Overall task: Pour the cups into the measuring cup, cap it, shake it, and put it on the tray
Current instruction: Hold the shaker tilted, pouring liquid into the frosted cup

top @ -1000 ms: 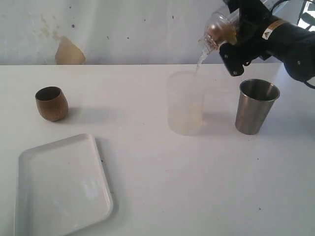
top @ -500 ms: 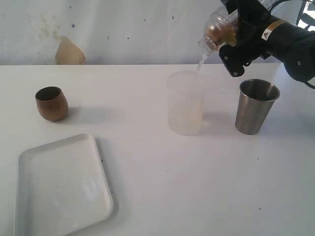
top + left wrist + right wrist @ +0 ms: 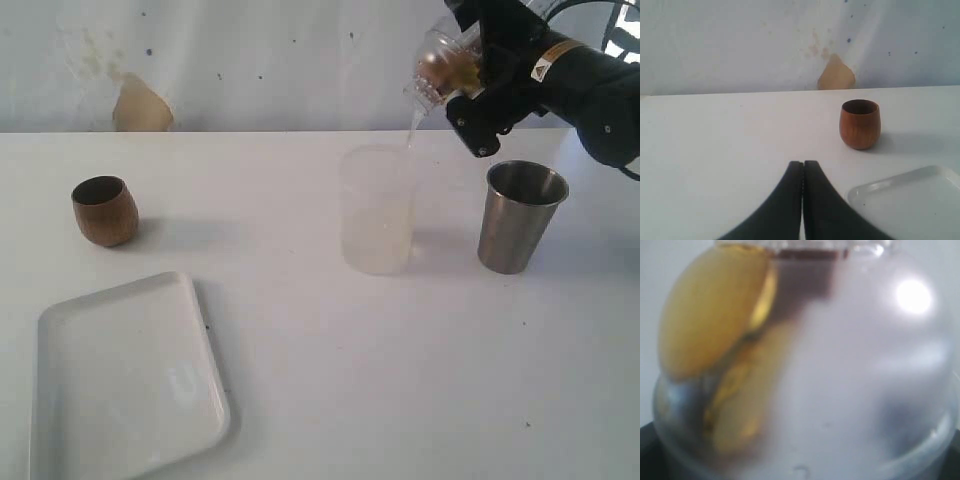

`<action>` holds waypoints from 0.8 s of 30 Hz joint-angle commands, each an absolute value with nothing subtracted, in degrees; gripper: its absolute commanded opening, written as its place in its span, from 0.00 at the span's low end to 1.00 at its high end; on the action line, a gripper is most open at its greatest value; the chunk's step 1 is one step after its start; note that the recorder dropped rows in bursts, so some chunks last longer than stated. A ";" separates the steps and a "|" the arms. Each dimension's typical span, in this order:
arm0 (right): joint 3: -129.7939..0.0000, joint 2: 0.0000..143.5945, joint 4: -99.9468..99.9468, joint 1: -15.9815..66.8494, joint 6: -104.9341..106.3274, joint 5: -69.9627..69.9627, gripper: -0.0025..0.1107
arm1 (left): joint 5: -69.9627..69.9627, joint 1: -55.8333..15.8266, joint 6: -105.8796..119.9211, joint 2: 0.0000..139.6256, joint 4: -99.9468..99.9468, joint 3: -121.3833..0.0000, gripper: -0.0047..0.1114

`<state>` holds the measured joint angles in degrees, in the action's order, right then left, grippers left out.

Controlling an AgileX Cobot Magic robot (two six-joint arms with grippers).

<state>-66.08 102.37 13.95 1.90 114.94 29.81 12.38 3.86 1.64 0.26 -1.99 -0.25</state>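
The measuring cup [image 3: 377, 210] stands upright near the middle of the desk [image 3: 400, 380], and a thin stream of liquid falls into its open mouth from the clear cup [image 3: 440, 68], which is tipped steeply above and to the right of its rim. The right tool [image 3: 470, 78] holds that clear cup, its jaws spread wide around the cup's body and clamped on it. In the right wrist view the cup's clear wall [image 3: 840, 380] fills the picture, with an amber patch showing through it that I cannot identify. So the measuring cup sits below and a little to the left of the right tool, apart from it and joined only by the stream. By my judgement the task is early: this is the first of three pours, under way and not finished. The steel tumbler [image 3: 522, 216] stands upright just right of the measuring cup, and the wooden cup [image 3: 104, 210] stands well off to the left, neither touched. What they hold cannot be seen. Capping, shaking and placing on the tray [image 3: 125, 380] remain, and the cap is nowhere in view. The left tool [image 3: 803, 167] hangs with its jaws pressed together, holding nothing, near the wooden cup and the tray's corner.
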 commanded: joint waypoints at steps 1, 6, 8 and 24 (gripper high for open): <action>-66.76 101.52 13.76 1.66 115.47 33.55 0.02 | 12.07 3.95 1.55 0.00 -2.10 0.00 0.05; -66.76 101.52 13.76 1.66 115.47 34.59 0.02 | 12.07 3.95 1.55 0.00 -2.10 0.00 0.05; -66.76 101.52 13.76 1.66 115.47 35.13 0.02 | 12.07 3.95 1.55 0.00 -2.10 0.00 0.05; -66.76 101.52 16.42 2.97 115.26 32.78 0.02 | 12.07 3.95 1.55 0.00 -2.10 0.00 0.05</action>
